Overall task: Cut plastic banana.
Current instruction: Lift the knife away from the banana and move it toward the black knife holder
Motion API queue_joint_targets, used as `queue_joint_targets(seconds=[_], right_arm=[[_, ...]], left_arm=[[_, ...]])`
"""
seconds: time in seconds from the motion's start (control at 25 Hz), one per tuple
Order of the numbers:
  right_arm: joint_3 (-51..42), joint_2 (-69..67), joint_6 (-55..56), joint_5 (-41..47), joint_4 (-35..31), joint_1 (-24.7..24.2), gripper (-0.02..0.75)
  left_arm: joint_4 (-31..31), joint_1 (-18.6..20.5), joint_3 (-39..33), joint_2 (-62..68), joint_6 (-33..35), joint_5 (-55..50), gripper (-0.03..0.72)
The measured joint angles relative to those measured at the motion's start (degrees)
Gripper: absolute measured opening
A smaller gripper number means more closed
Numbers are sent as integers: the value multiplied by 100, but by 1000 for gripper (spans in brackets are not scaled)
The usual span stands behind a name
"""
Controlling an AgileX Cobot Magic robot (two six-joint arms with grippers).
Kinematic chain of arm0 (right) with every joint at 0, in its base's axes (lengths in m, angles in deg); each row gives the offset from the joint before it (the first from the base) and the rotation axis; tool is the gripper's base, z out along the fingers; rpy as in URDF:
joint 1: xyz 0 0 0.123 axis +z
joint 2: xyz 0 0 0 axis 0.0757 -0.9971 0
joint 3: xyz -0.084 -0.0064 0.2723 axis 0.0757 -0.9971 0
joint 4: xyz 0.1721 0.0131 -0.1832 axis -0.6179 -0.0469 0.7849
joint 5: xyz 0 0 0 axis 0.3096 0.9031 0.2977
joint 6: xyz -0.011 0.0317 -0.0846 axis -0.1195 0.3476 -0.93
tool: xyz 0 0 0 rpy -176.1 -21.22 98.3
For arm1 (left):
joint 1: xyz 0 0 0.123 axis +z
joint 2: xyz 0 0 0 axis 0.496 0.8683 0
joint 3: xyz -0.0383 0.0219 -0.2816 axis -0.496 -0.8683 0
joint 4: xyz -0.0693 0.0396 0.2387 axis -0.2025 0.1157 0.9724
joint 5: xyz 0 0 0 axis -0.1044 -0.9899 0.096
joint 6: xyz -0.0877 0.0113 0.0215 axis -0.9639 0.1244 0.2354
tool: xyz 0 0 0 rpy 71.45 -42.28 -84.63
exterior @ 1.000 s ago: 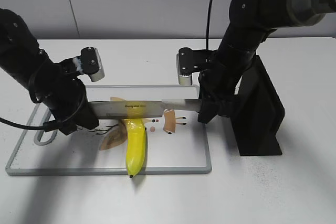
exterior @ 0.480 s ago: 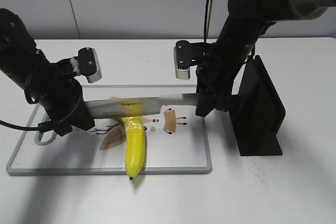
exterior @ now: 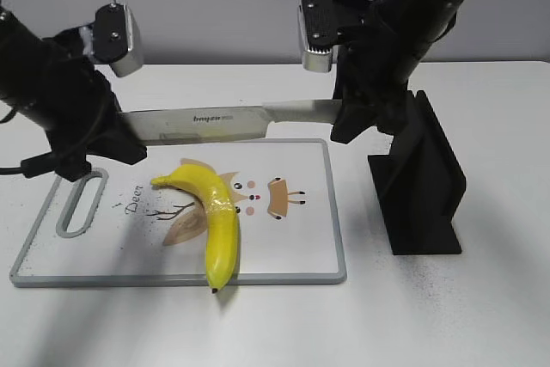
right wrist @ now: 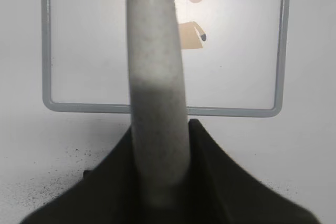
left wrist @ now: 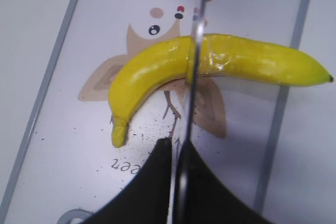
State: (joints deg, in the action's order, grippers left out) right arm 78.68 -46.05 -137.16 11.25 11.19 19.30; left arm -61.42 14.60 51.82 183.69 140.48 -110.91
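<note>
A yellow plastic banana (exterior: 216,223) lies curved on the white cutting board (exterior: 296,247); it also shows in the left wrist view (left wrist: 157,69). A long knife (exterior: 215,120) hangs level above the board, clear of the banana. My left gripper (exterior: 116,139) is shut on the blade's tip end; the blade runs edge-on in the left wrist view (left wrist: 195,51). My right gripper (exterior: 354,118) is shut on the grey knife handle (right wrist: 155,77).
A black knife block (exterior: 425,182) stands on the table right of the board. The board has a handle slot (exterior: 79,204) at its left end and cartoon animal prints (exterior: 279,195). The white table (exterior: 430,315) surrounds it.
Both arms have lifted the knife from down against the banana to well above the board. The banana now lies fully exposed and in one curved shape.
</note>
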Motion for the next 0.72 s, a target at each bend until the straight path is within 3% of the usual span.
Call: queue_joint_targets(seconds=[0.08, 0.16, 0.28, 0.4, 0.56, 0.72], right_arm=[[0, 16, -20, 112, -18, 6, 180], [0, 16, -102, 188, -18, 6, 174], [0, 16, -125, 207, 37, 6, 165], [0, 16, -119, 183, 37, 6, 163], [0, 20, -98, 171, 37, 0, 163], [0, 203, 103, 205, 37, 0, 163]], left_arm=[[5, 0, 0, -80, 41, -212, 16], [44, 0, -4, -109, 47, -322, 100], [7, 0, -4, -122, 58, -298, 357], [-213, 0, -23, -191, 21, -197, 557], [-355, 0, -32, -349, -226, 92, 615], [-201, 0, -36, -691, -1111, 510, 617]])
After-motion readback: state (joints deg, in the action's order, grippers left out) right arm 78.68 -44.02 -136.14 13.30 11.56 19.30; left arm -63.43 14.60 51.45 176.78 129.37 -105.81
